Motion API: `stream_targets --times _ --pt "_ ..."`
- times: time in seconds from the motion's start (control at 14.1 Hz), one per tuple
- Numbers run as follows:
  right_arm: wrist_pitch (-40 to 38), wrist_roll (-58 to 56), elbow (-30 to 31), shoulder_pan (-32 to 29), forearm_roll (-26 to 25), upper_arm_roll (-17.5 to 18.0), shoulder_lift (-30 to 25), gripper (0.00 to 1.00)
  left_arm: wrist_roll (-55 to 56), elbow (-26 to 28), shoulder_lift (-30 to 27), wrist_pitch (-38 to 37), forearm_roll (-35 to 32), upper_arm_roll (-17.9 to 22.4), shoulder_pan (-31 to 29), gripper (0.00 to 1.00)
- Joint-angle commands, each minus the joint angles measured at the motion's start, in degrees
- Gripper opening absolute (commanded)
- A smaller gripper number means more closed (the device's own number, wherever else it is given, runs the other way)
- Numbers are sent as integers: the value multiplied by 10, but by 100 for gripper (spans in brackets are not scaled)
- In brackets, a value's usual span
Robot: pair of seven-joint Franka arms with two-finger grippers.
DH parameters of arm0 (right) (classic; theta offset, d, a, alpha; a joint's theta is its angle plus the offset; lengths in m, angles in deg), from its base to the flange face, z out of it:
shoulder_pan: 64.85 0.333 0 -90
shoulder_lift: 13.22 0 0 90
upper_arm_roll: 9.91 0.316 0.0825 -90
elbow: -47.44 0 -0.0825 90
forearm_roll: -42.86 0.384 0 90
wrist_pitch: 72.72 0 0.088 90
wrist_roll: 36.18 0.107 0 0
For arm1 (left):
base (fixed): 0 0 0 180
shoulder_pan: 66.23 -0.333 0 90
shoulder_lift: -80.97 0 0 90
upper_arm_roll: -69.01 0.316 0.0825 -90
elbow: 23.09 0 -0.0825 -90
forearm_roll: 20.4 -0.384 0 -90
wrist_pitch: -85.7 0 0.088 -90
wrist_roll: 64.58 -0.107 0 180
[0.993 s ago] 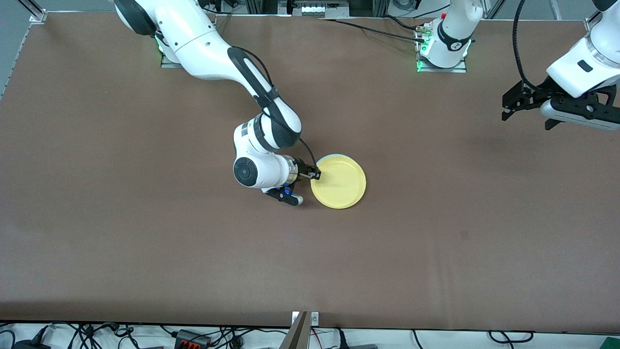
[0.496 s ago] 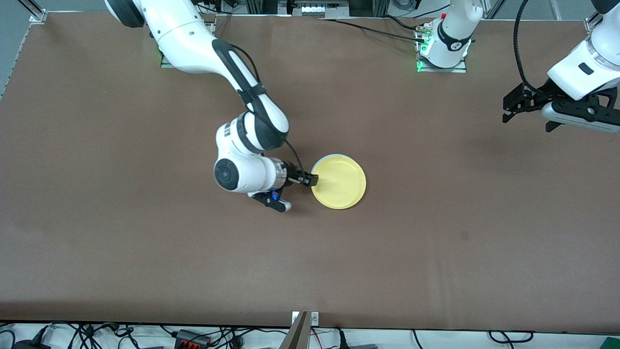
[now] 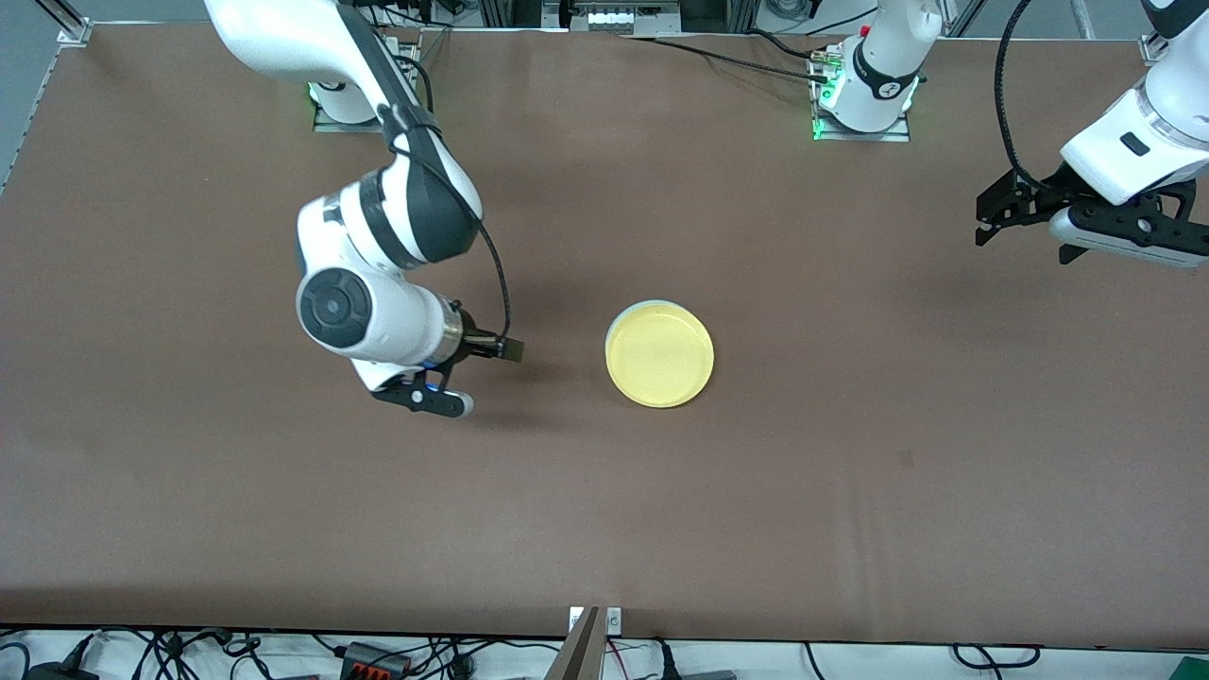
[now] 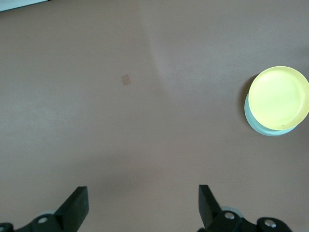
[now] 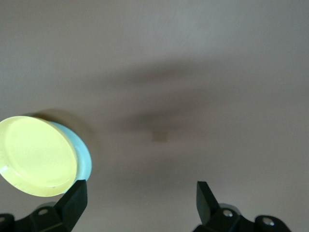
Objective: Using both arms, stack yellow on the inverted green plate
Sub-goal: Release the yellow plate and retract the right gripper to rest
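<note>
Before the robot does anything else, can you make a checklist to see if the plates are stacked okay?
1. Yellow plate lies on the green plate: ok.
2. Stack is lined up evenly: not ok; a green crescent peeks out from under one edge in both wrist views.
3. Green plate is upside down: cannot tell; only its rim shows.
4. Right gripper has let go: ok; it is open, holds nothing, and sits apart from the stack, toward the right arm's end of the table.
5. Left gripper is out of the way: ok; it is open and waits over the left arm's end of the table.
</note>
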Motion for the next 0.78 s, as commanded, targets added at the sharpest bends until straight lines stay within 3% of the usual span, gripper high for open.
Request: stream_targets --times 0.0,0.14,0.35,0.71 --pt "-34 -26 8 -14 -31 -12 -30 100 -2 -19 11 -3 -13 -5 -3 100" --pt "-57 -33 -12 -22 -37 -35 -39 100 -2 -19 11 -3 -13 -5 -2 100" --pt "-77 -33 -32 -6 -33 -97 -58 100 -1 -19 11 -3 -14 -5 -2 100" --pt "-99 -33 -33 -19 -35 -123 -77 100 -1 -19 11 -3 -14 -5 -1 100"
